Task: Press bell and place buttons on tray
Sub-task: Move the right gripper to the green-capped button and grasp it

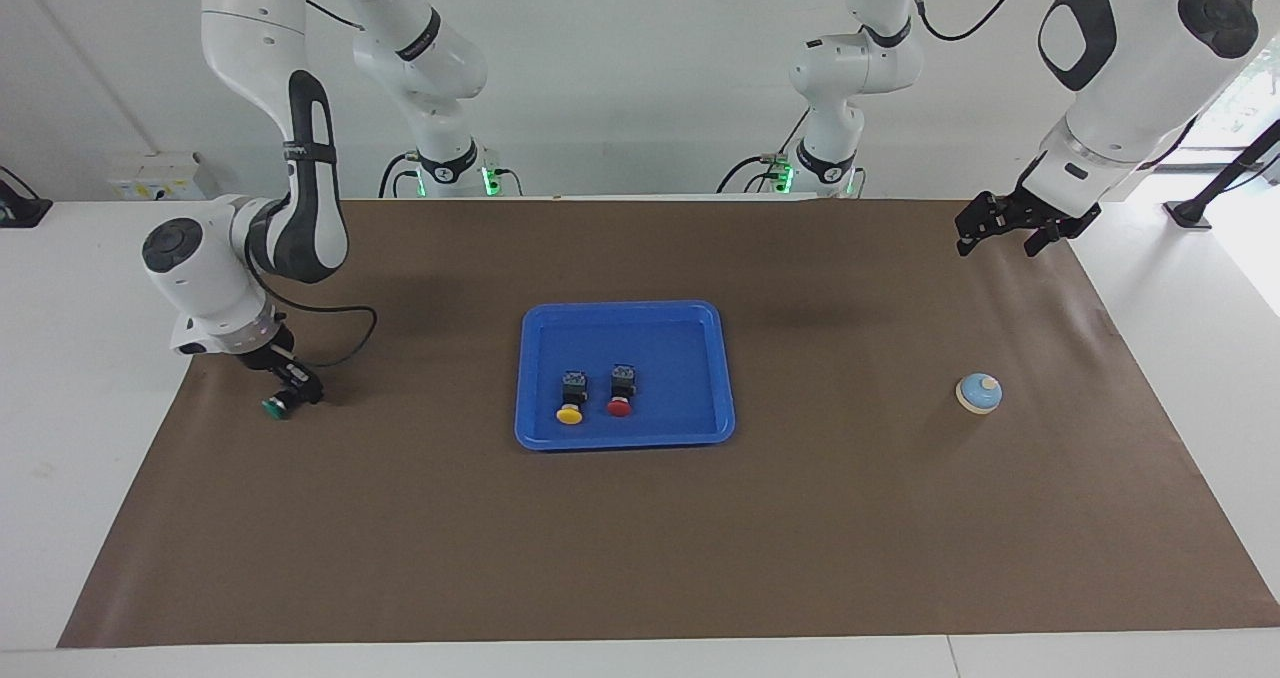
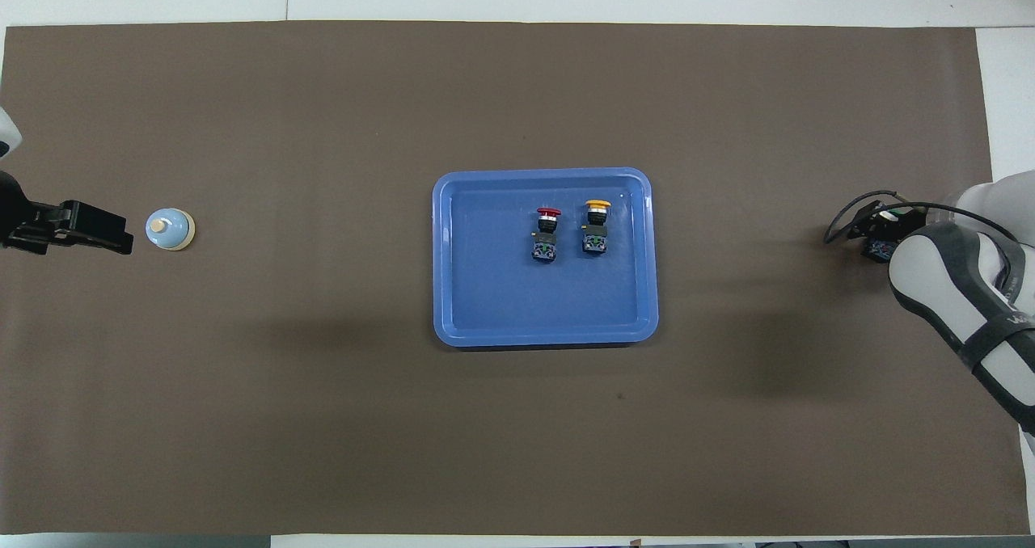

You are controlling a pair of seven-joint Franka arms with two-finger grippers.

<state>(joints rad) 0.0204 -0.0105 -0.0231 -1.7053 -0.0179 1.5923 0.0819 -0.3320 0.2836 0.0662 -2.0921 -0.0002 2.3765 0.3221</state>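
Observation:
The blue tray (image 1: 535, 428) (image 2: 453, 322) lies at the middle of the mat. The yellow button (image 1: 570, 413) (image 2: 597, 205) and the red button (image 1: 620, 407) (image 2: 550, 212) lie in it side by side. The green button (image 1: 273, 408) (image 2: 889, 215) is at the mat toward the right arm's end. My right gripper (image 1: 290, 393) is low there and closing on its black body. The light-blue bell (image 1: 979, 393) (image 2: 170, 229) stands toward the left arm's end. My left gripper (image 1: 1000, 238) (image 2: 121, 241) hangs open and empty, raised above the mat, apart from the bell.
A brown mat (image 1: 640, 538) covers the white table. A black cable (image 1: 340, 328) loops from the right wrist over the mat near the green button. The right forearm (image 2: 970, 305) hides most of its gripper in the overhead view.

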